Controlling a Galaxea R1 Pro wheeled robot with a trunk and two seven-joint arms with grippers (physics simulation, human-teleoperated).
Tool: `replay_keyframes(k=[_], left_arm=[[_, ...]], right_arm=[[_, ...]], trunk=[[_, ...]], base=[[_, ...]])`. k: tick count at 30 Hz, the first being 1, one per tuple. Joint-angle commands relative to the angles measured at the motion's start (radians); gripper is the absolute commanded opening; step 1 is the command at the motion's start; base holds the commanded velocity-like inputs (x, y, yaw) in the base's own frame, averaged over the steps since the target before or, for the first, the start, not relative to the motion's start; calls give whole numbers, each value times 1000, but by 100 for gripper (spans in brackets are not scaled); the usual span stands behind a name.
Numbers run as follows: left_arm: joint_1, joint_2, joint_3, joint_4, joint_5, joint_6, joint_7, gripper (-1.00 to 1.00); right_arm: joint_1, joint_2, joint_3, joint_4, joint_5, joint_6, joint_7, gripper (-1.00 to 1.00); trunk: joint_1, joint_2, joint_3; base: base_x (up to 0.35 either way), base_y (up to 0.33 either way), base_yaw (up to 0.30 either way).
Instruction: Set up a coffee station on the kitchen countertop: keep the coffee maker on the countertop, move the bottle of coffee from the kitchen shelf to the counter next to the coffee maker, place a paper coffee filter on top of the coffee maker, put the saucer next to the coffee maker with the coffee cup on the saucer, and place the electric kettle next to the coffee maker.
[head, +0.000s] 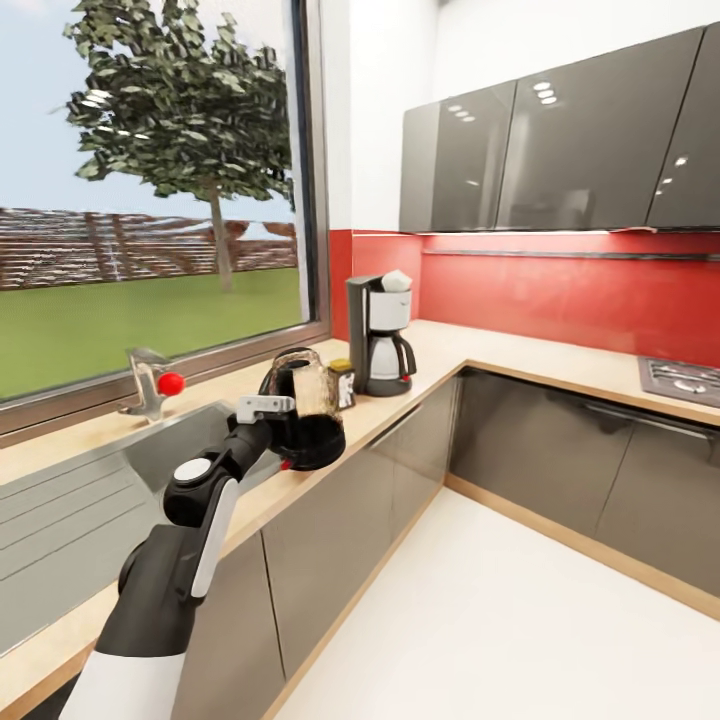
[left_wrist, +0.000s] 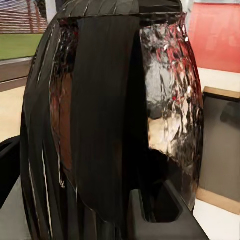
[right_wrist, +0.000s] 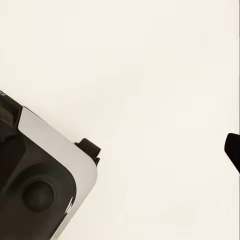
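Our left gripper (head: 285, 432) is clamped on the rounded clear-glass electric kettle with black handle and base (head: 305, 415), holding it tilted over the front edge of the long light-wood countertop (head: 520, 352). In our left wrist view the kettle's black handle (left_wrist: 102, 115) sits right before the camera. Just beyond the kettle stands the small dark brown bottle of coffee with a yellow lid (head: 342, 383), and beside that the tall black coffee maker (head: 381, 335), a white paper coffee filter (head: 397, 281) on top. Our right gripper is open and empty.
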Motion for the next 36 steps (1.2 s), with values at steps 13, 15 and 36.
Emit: replay_keyframes(k=[13,15,36], left_arm=[[-1,0,2,-1,3,6,-3,-100],[-1,0,2,-1,3,6,-3,-100],[-1,1,2,0,3,6,-3,-100]], right_arm=[[0,1,-9,-1,1,1,10,100],[0,1,-9,-1,1,1,10,100],[0,1,-9,-1,1,0,8,100]], trunk=[[0,-1,3],[0,-1,5],[0,-1,11]], base=[[88,-109,24],[2,-5,-121],[14,-93,-120]])
